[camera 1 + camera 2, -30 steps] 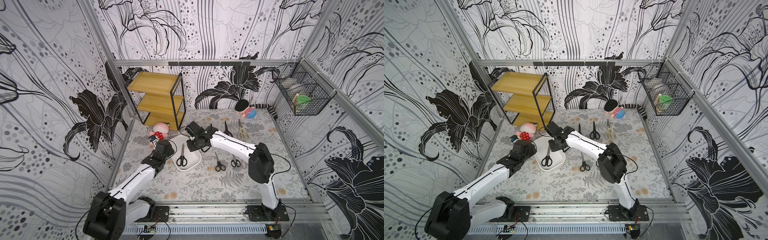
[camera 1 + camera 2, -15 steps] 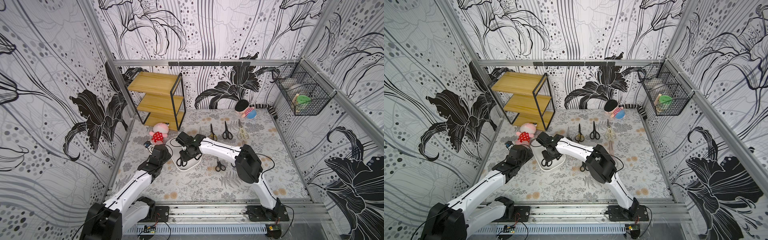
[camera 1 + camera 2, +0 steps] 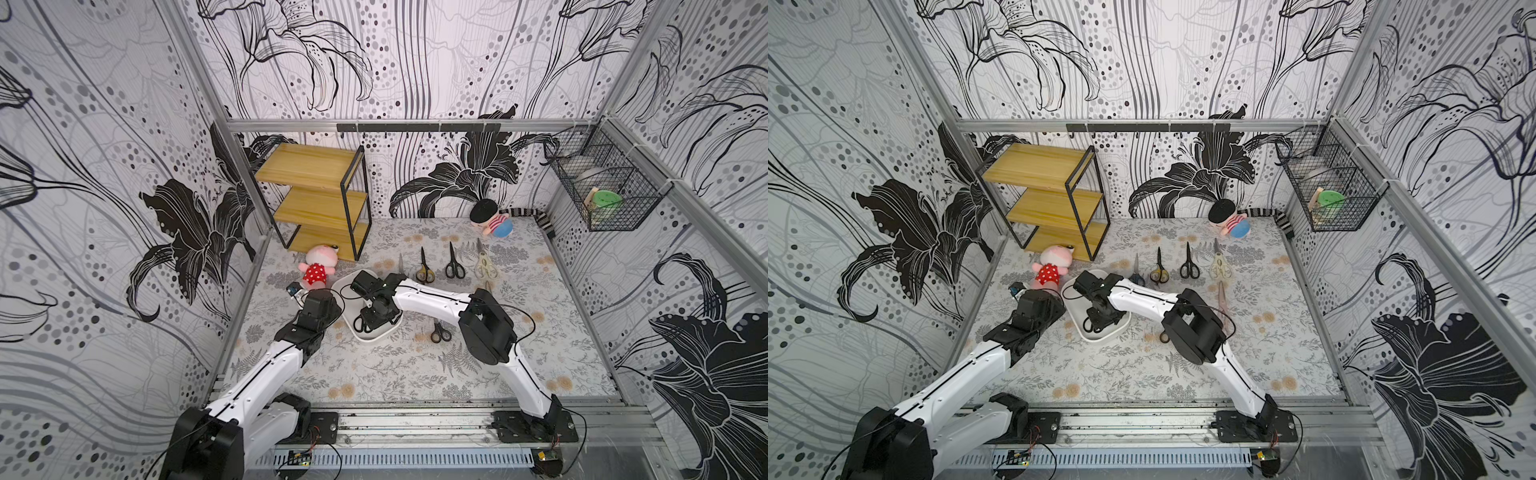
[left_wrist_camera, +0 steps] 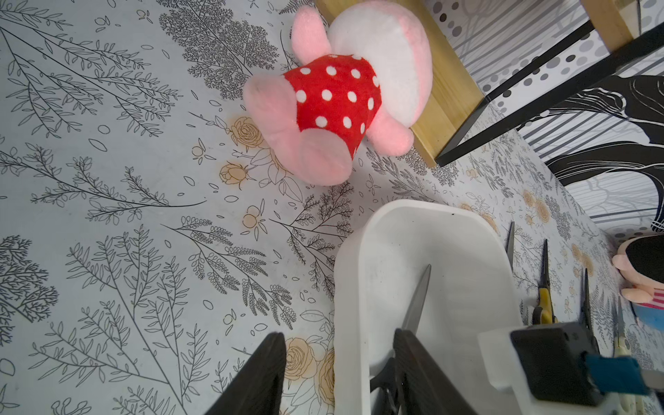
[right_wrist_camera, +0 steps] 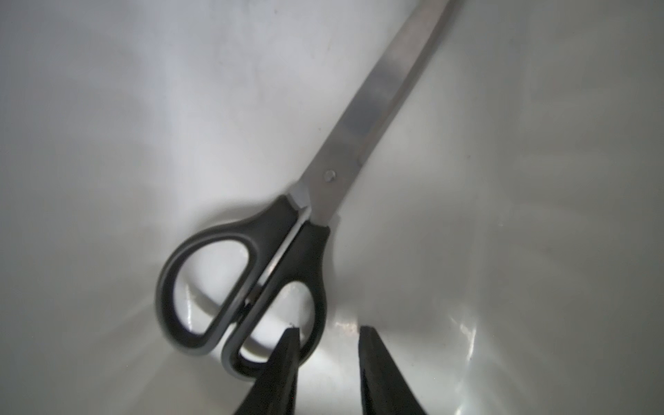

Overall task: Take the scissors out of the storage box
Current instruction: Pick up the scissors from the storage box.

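Reaching into the storage box (image 4: 424,210) with the right claw (image 5: 327,334), low over the one pair of scissors (image 5: 318,215) left inside. Lying flat on the white floor there, blades shut, black handles toward the claw, tips toward the far wall. Jaws partly open and gripping nothing yet, set astride the outer bow of the smaller handle loop. One fingertip (image 5: 287,352) over the loop's hole, its mate outside, seemingly to pinch that bow on closing. A sensible spot, judging by the flat lie: no room to get under the blades, but a raised plastic rim to bite.

Standing at the box wall on its own side with the left claw (image 4: 339,345), open wide. One finger outside above the surface (image 3: 374,374), one inside, with a gap on either side of the wall, so clamping nothing. Cannot tell whether touching the scissors with the inner finger. Probably posted there to brace the light tub against sliding or tipping during the lift.

Out of the box and laid on the surface behind it: a yellow-black pair (image 3: 424,271), a black pair (image 3: 454,266) and a cream pair (image 3: 484,266), side by side, tips toward the back wall. Also a dark-handled pair (image 3: 439,332) just beside the right arm. Spaced apart, presumably to keep each one clear of its neighbours.
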{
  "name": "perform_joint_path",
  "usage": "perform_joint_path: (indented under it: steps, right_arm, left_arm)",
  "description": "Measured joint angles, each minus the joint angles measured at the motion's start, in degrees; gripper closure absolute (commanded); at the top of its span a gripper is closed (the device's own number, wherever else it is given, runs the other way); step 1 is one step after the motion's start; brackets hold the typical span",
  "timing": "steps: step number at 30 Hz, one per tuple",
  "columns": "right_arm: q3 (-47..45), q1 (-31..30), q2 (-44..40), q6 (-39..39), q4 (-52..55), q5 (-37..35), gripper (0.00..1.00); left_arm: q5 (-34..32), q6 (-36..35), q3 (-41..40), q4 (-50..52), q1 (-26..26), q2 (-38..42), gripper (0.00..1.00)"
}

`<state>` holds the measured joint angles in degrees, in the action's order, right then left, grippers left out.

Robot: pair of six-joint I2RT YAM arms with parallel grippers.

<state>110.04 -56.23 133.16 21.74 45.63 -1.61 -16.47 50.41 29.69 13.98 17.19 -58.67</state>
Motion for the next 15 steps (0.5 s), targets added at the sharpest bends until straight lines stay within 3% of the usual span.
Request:
perform_joint_path:
  steps: [7, 15]
  right_arm:
    - [2.03, -0.02, 1.36, 0.02, 1.4, -2.32, 0.7]
    - [7.28, -0.02, 4.57, -0.04, 4.0, -4.33, 0.83]
  left_arm:
    - [-0.02, 0.09, -0.72, 0.07, -0.11, 0.33, 0.47]
    - [-0.02, 0.07, -0.72, 0.09, -0.44, 0.42, 0.46]
